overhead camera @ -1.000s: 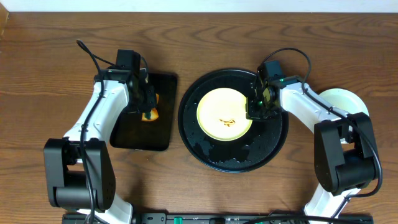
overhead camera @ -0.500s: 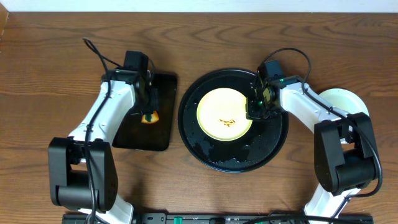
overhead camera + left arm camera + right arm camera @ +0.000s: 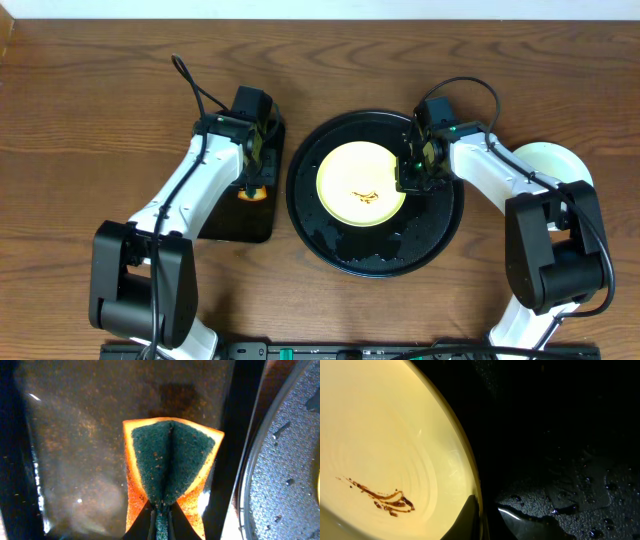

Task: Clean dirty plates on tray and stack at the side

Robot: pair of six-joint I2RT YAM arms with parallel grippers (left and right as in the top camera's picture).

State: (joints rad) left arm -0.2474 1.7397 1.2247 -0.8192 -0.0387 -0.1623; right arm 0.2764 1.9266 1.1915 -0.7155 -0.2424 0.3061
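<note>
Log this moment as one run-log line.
left gripper shut on sponge over rectangular tray | right gripper shut on yellow plate rim | smear unwiped

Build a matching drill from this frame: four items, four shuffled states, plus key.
Items
1 sponge
2 yellow plate
3 round black tray
4 pale plate

States
A wet with droplets
B brown smear, rim pinched by the right gripper
C on the tabletop, right of the tray
D folded in the left gripper

Pairs: 1-D, 2-B, 3-A, 4-C
</note>
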